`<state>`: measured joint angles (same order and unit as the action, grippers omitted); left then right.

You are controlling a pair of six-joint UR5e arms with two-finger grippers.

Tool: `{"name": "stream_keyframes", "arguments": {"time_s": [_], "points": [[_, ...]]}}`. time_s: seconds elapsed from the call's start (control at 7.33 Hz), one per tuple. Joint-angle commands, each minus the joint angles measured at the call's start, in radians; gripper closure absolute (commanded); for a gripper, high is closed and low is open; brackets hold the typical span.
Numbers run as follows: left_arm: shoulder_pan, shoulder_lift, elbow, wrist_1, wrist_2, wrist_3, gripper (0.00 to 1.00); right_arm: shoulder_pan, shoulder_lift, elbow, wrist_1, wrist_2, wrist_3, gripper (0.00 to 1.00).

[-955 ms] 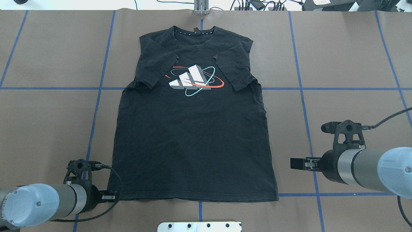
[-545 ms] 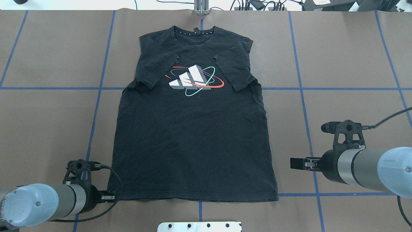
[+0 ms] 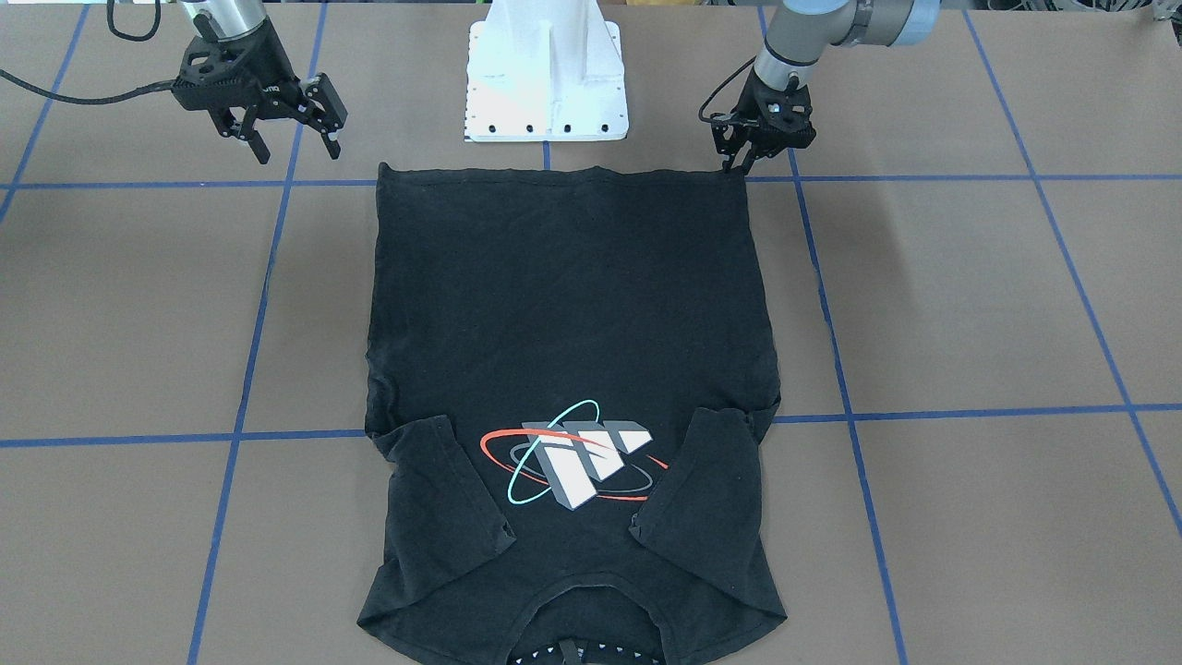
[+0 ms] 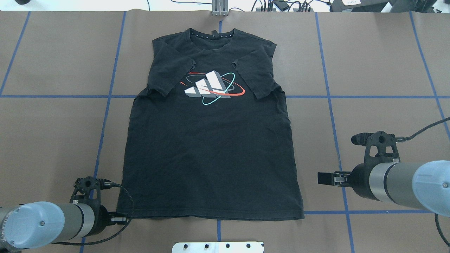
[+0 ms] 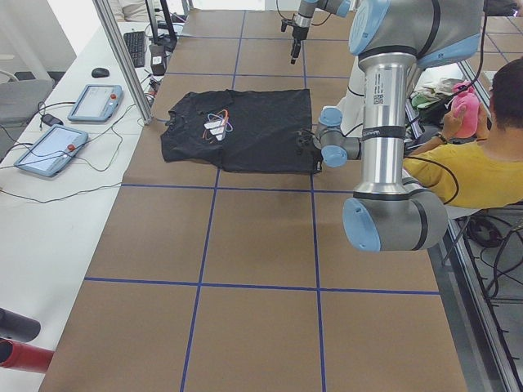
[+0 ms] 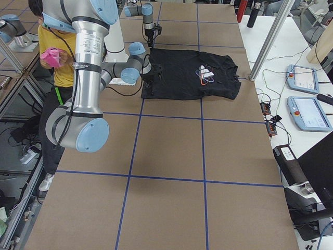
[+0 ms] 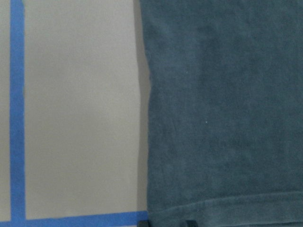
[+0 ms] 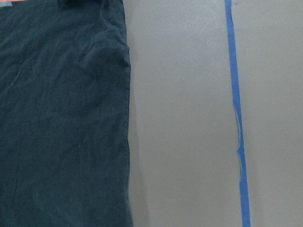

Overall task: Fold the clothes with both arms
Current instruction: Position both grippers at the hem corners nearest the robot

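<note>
Field note: one black T-shirt (image 4: 211, 151) lies flat on the brown-papered table (image 4: 379, 70), logo (image 4: 211, 88) up. The sleeves are folded in over the chest, the collar is far and the hem is toward the robot.

The left gripper (image 3: 743, 164) is down at its hem corner, tips at the cloth edge (clamped or not, cannot tell). The right gripper (image 3: 288, 146) has its fingers spread wide and holds nothing, near the hem but clear of the cloth.

Judged step: taking the hem corners for a hem-to-collar fold. Next, the right arm must reach the free hem corner (image 3: 386, 171) and pinch it; then both lift evenly.
</note>
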<state>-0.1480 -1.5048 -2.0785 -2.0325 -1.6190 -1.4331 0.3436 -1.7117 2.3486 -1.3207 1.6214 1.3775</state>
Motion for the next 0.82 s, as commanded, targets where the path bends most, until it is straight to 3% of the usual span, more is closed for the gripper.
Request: {"name": "stream_keyframes", "arguments": {"time_s": [0.0,0.14,0.41,0.68], "points": [[0.001,0.001,0.000,0.000,0.001,0.000,0.79,0.000,0.000,0.000,0.000,0.000,0.000,0.00],[0.001,0.002,-0.002,0.000,0.002,0.000,0.99,-0.002,0.001,0.000,0.000,0.000,0.000,0.00],[-0.001,0.002,-0.012,0.001,0.004,-0.001,1.00,-0.006,0.011,-0.003,0.000,-0.014,0.003,0.00],[-0.001,-0.002,-0.014,0.000,0.004,-0.030,1.00,-0.108,0.014,-0.009,-0.002,-0.117,0.089,0.00]]}}
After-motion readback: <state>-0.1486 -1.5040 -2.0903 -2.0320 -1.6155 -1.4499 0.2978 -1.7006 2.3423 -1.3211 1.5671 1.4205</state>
